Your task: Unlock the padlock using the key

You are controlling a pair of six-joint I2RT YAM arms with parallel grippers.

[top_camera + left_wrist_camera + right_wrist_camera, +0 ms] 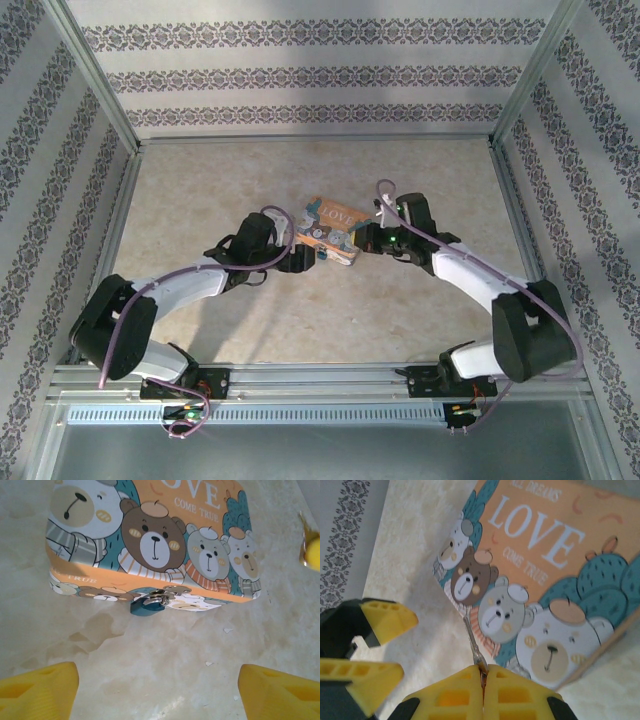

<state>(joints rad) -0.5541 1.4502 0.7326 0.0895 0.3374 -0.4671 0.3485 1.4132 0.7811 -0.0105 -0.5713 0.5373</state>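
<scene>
Left gripper (pixel 160 692) stands wide open with nothing between its yellow fingers, low over bare worktop (pixel 150 660) just left of the tin box (pixel 150 525).

Padlock (pixel 149 604): a tiny teal body on a silvery shackle. It hangs from the hasp on the side of the tin that faces this gripper, down at worktop level. I judge it rigid, smooth and light, and free to swing on the hasp. The tin itself looks light enough to slide if pushed. The best hold is across the body's flat sides, leaving the keyhole clear; where the keyhole lies cannot be made out.

Right gripper (pixel 482 677) is fully closed on the key (pixel 472 639), whose thin silvery shank projects towards the tin's bear-printed edge. The shank looks stiff but slender, and liable to pivot between the pads.
</scene>
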